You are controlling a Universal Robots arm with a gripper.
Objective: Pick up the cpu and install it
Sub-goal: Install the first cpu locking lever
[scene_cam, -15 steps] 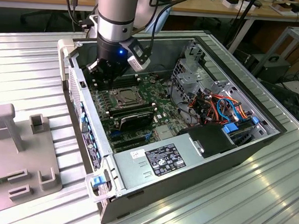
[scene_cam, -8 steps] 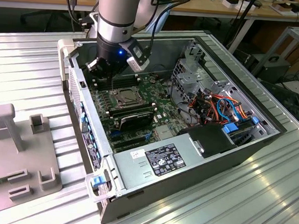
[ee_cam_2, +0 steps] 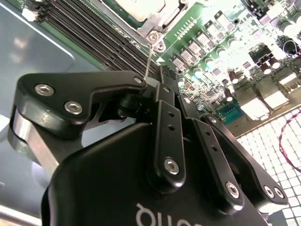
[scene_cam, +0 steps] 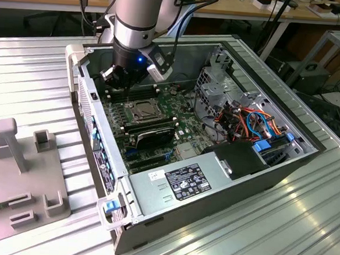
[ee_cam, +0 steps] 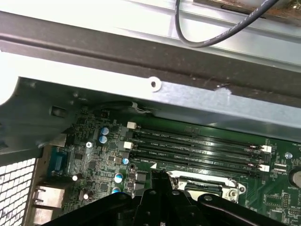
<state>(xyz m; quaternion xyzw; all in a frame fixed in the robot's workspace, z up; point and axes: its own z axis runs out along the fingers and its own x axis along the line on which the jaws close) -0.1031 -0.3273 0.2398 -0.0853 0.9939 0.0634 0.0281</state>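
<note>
The cpu (scene_cam: pixel 143 109) lies flat in its socket on the green motherboard (scene_cam: pixel 184 134), its silver-grey top framed by the dark socket plate. In the second wrist view the cpu (ee_cam_2: pixel 141 7) sits just past my fingertips. My gripper (scene_cam: pixel 126 88) hangs inside the open computer case, just behind the socket toward the case's rear wall. Its black fingers (ee_cam_2: pixel 165 101) meet at the tips, so the gripper (ee_cam_2: pixel 163 75) is shut. A thin metal socket lever (ee_cam_2: pixel 148 59) rises right beside the tips; it is not pinched. The socket frame (ee_cam: pixel 207 184) lies close beyond the gripper (ee_cam: pixel 157 176).
Long black memory slots (ee_cam: pixel 197 148) run beside the socket. The case's rear wall (ee_cam: pixel 141 101) stands close behind. A silver power supply (scene_cam: pixel 178 183) fills the near end, with coloured cables (scene_cam: pixel 257 125) on the exterior view's right. A grey fixture (scene_cam: pixel 16 163) sits outside the case.
</note>
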